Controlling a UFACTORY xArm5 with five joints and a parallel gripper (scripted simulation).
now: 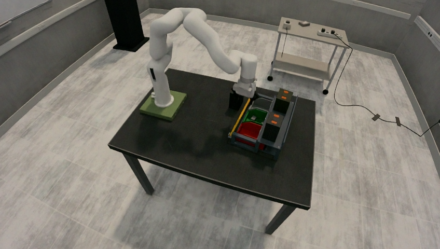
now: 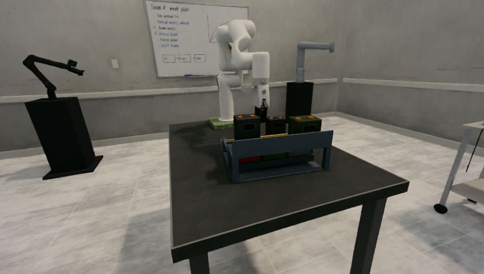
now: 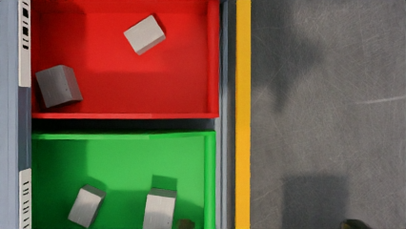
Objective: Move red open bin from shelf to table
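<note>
The red open bin (image 3: 121, 59) sits on the lower level of the blue shelf (image 1: 263, 124), at its near end in the top view (image 1: 249, 130). Two grey cubes (image 3: 144, 34) (image 3: 58, 86) lie in it. A green open bin (image 3: 119, 181) with grey parts stands right beside it, and a pale grey bin (image 1: 262, 103) beyond that. My gripper (image 1: 244, 96) hangs above the shelf's front edge with its yellow rail (image 3: 243, 114), pointing down. It is open and empty, and it also shows in the exterior view (image 2: 263, 109). The fingers are almost out of the wrist view.
Two dark closed bins with orange marks (image 1: 283, 98) (image 1: 271, 123) stand on the shelf's upper level. A third dark box (image 1: 235, 100) stands on the table just by the shelf's far end, below my wrist. The arm's green base (image 1: 163, 105) is at the table's left.
</note>
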